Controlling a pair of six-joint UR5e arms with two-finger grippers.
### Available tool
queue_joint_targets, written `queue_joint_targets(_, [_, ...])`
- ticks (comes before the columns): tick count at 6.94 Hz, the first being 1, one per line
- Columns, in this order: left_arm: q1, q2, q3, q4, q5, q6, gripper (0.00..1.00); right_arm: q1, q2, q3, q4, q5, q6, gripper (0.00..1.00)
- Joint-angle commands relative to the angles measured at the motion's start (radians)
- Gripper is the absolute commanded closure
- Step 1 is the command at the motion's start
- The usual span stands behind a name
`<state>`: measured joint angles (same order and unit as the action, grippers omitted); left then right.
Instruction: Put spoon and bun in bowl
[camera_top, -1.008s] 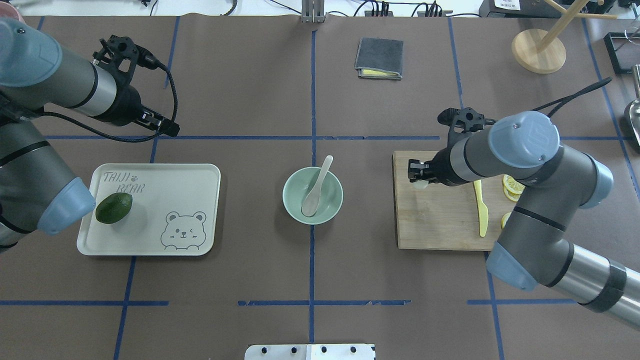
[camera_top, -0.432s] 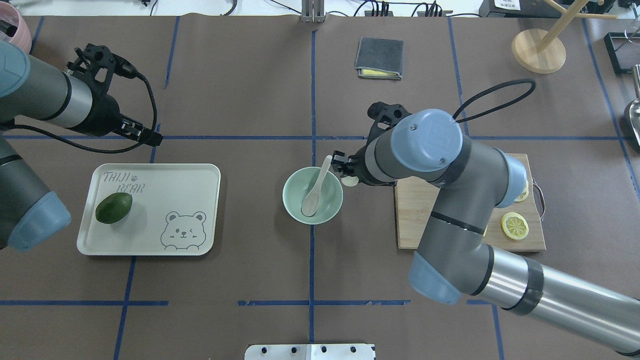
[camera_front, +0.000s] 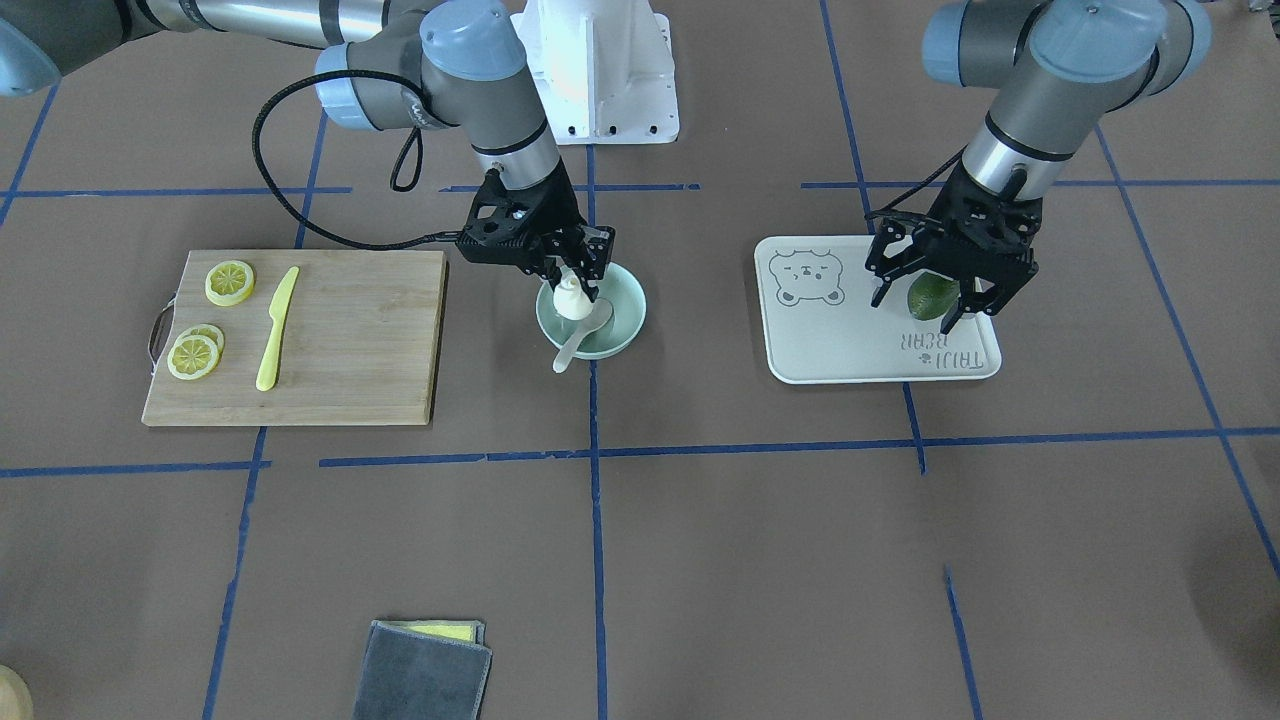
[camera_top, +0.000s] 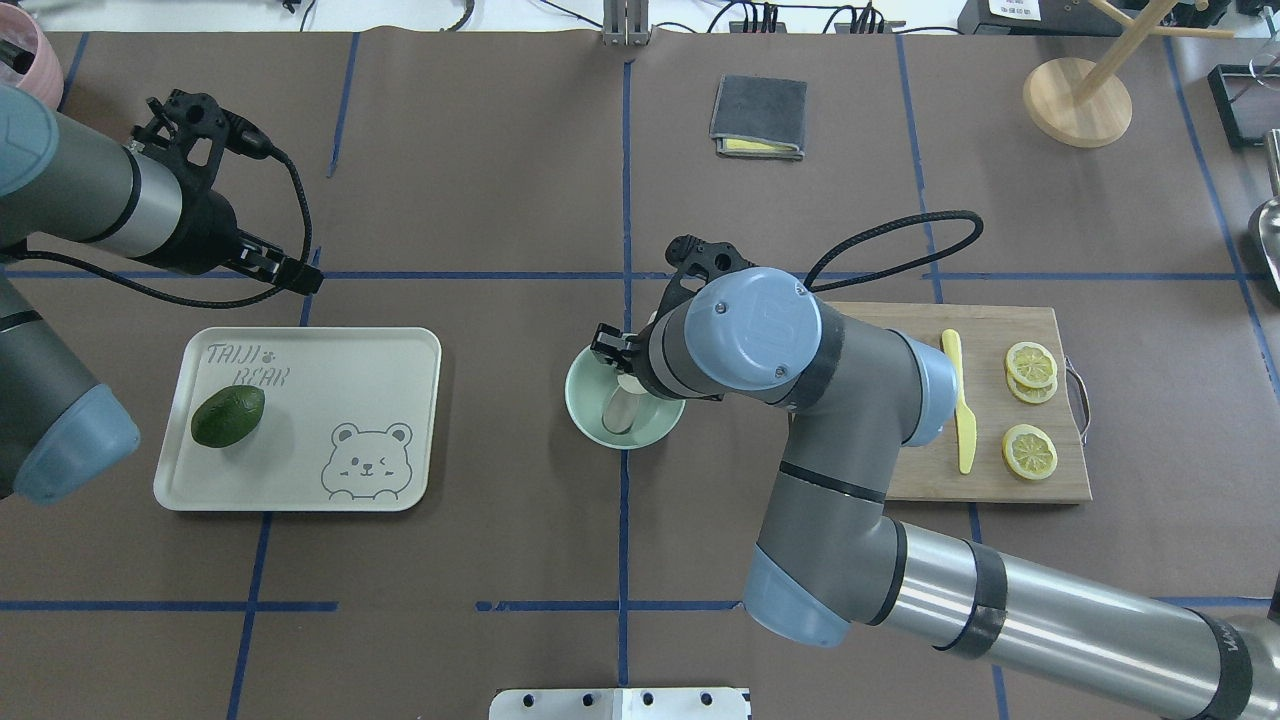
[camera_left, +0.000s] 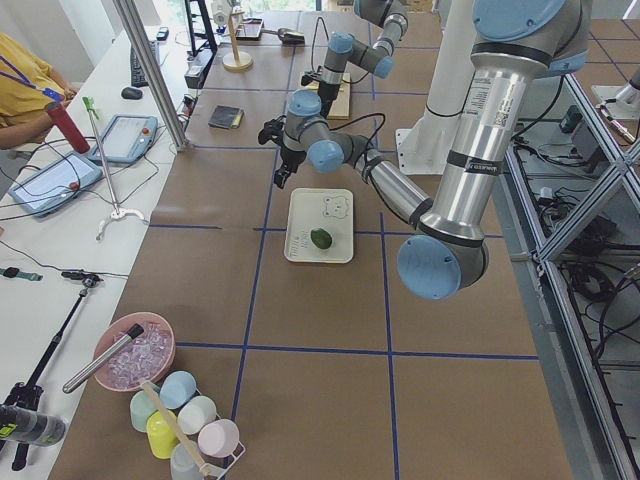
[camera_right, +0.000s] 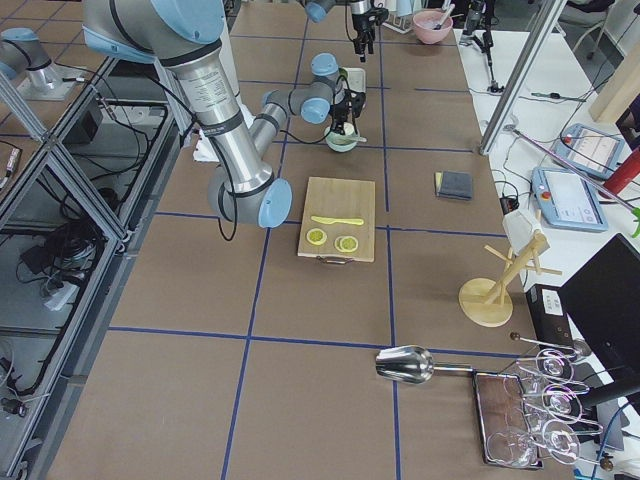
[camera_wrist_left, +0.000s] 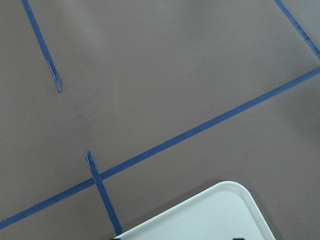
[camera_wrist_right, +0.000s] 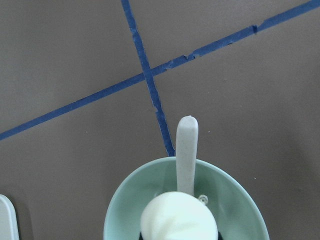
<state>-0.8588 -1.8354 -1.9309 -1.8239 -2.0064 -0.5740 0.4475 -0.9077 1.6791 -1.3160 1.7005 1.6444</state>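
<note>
Bun (camera_front: 570, 298) is pinched in the right hand (camera_front: 574, 290). The fingers are closed to bun width and nothing else is held. It is held directly over the bowl (camera_front: 628, 303), inside the rim line. In the right wrist view it is seen above the bowl's interior, over the neck of the spoon (camera_front: 577, 343). Whether it is touching the spoon or the bowl floor cannot be told.

The spoon is already in the bowl, scoop on the bottom. The handle is leaned on the rim and sticks out toward the operators' side, presumably because it is too long to lie flat inside.

Left hand (camera_front: 938, 305) is spread open and empty. It is raised off the bench (camera_front: 700, 560), just past the far edge of the tray (camera_front: 850, 350). It is likely parked there to be kept clear of the right arm.

Judged status: the spoon part is done and only the bun release is left.

Risk: if the bun is dropped onto the spoon, the spoon could be levered out over the rim. A low release is advised.
</note>
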Motion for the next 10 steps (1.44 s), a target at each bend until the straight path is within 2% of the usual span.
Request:
queue_joint_targets(1, [0.001,0.001,0.003,0.0,0.0,-0.001,0.19,-0.003,0.015,-0.021,0.001,-0.004,0.005,0.0])
queue_joint_targets(2, [0.001,0.002,0.012,0.0,0.0,0.0,0.19,0.0,0.01,-0.013,0.001,0.002,0.002,0.0])
queue_joint_targets(3, [0.001,0.002,0.018,-0.002,0.002,0.003,0.19,0.014,-0.017,0.037,-0.002,0.023,-0.004,0.0])
queue_joint_targets(4, [0.0,0.021,0.032,-0.005,0.0,0.078,0.19,0.066,-0.114,0.139,-0.003,0.1,-0.011,0.0])
queue_joint_targets(5, [-0.049,0.031,0.042,-0.006,-0.003,0.185,0.19,0.148,-0.211,0.201,-0.003,0.198,-0.03,0.0])
queue_joint_targets(7, [-0.181,0.066,0.09,-0.008,-0.017,0.36,0.19,0.303,-0.394,0.252,-0.002,0.328,-0.313,0.0])
queue_joint_targets(8, [-0.272,0.087,0.134,-0.006,-0.082,0.473,0.19,0.409,-0.484,0.264,-0.005,0.417,-0.463,0.0])
queue_joint_targets(10, [-0.486,0.097,0.281,0.001,-0.295,0.755,0.19,0.651,-0.661,0.263,-0.008,0.583,-0.837,0.0])
